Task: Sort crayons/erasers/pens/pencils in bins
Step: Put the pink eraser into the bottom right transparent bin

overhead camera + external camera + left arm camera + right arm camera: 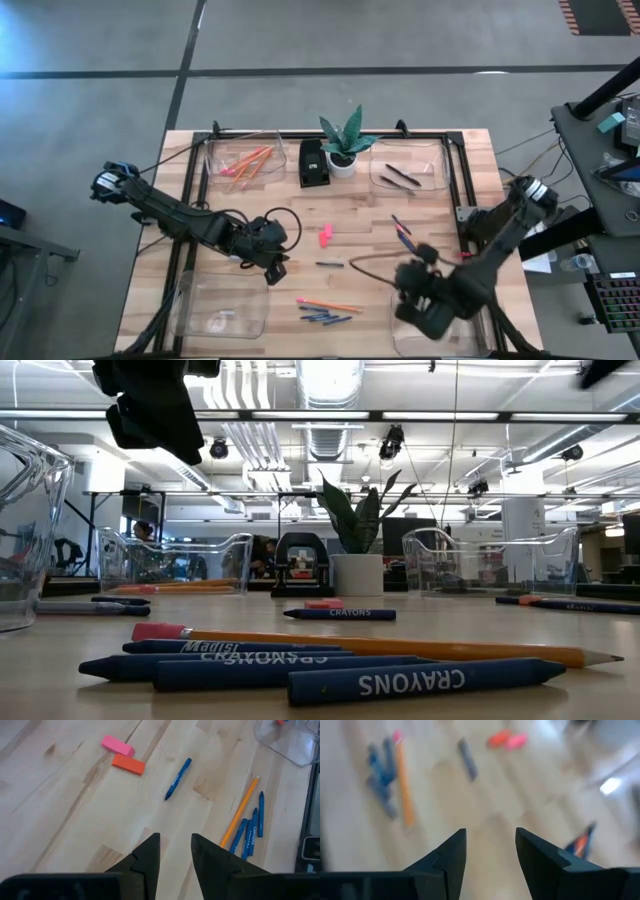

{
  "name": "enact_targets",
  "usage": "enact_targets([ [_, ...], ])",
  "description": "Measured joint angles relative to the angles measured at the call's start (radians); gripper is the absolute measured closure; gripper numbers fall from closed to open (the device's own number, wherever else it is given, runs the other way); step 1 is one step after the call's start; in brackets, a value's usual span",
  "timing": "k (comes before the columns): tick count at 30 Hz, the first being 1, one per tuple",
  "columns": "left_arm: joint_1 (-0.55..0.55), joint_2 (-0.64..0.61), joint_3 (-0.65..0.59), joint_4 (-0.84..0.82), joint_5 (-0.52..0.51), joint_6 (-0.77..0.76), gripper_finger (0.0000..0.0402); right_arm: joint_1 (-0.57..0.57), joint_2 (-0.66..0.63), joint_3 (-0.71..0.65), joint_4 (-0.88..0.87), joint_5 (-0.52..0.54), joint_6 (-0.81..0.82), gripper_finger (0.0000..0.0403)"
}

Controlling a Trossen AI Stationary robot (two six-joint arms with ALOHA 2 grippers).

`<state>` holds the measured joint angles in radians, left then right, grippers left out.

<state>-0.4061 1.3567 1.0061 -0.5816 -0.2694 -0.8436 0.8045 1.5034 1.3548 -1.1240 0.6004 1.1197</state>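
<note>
Right hand (490,855) stands parted and empty above the worktop (360,240). Centre it over 1 loose crayon (178,778) before you descend.

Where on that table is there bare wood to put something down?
Bare wood lies between the pencil bin and the left pincer, and around the pink erasers. It is crowded near the front, by the crayons and an orange pencil.
</note>
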Motion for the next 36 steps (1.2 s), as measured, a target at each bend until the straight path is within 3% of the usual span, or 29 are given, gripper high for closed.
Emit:
enact_targets([
  [7,-0.001,0.031,0.0,0.003,-0.004,0.02,0.0305,-0.216,0.001,-0.022,0.07,0.161,-0.104,0.0239],
  [17,-0.002,0.072,0.0,-0.004,0.029,0.096,0.0305,-0.465,0.138,-0.05,0.36,0.16,-0.147,0.0239],
  [30,-0.054,0.07,0.0,-0.192,0.056,0.169,0.0305,-0.68,0.359,-0.05,0.684,-0.241,-0.034,0.0239],
  [36,-0.088,0.07,-0.003,-0.216,0.055,0.17,0.0305,-0.706,0.389,-0.05,0.689,-0.261,0.05,0.0238],
])
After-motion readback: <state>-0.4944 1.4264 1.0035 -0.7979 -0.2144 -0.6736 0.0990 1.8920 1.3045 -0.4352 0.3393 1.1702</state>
